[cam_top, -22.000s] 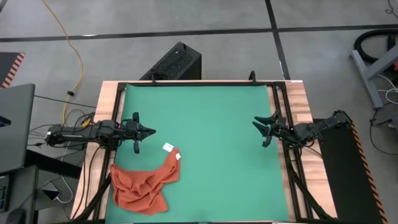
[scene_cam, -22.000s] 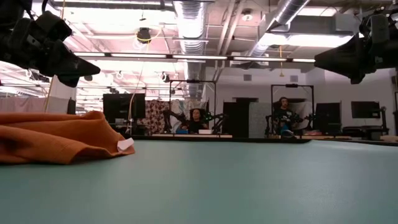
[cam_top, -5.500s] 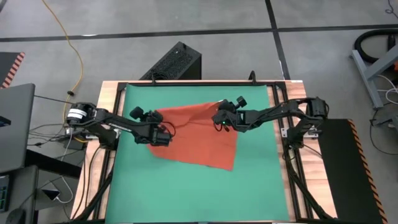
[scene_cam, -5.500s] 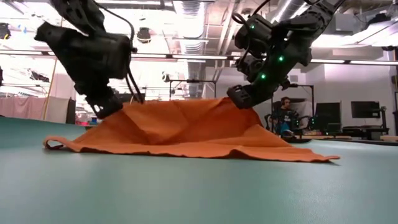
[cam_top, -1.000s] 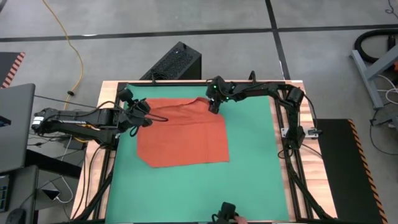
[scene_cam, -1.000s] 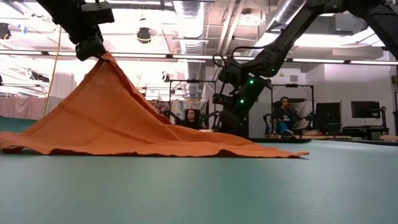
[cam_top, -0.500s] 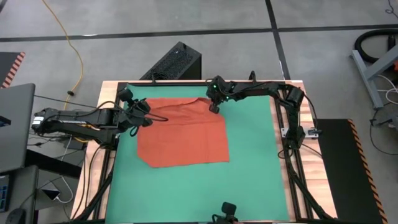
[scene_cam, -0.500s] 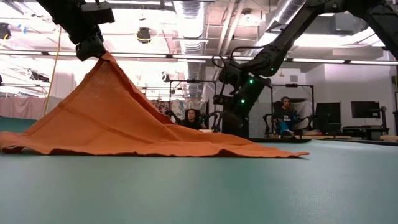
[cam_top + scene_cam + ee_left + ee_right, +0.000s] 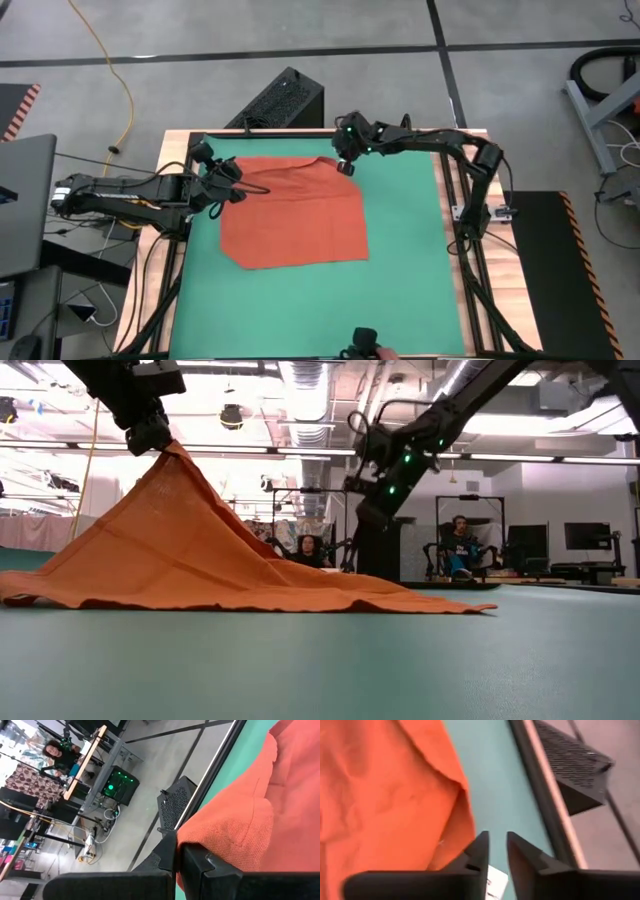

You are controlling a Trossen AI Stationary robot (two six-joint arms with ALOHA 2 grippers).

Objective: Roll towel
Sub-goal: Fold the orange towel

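arms (image 9: pixel 130 192): black, jointed | cables: black | right wrist (image 9: pixel 400 465): green lights

No legible text, label, brand, number or sign anywhere in these views.

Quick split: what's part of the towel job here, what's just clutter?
Job:
- towel, spread on the green mat
- left tool, shut on a raised towel corner
- right tool, above the far corner, holding nothing

Clutter:
- black perforated box behind the table
- yellow cable on the floor
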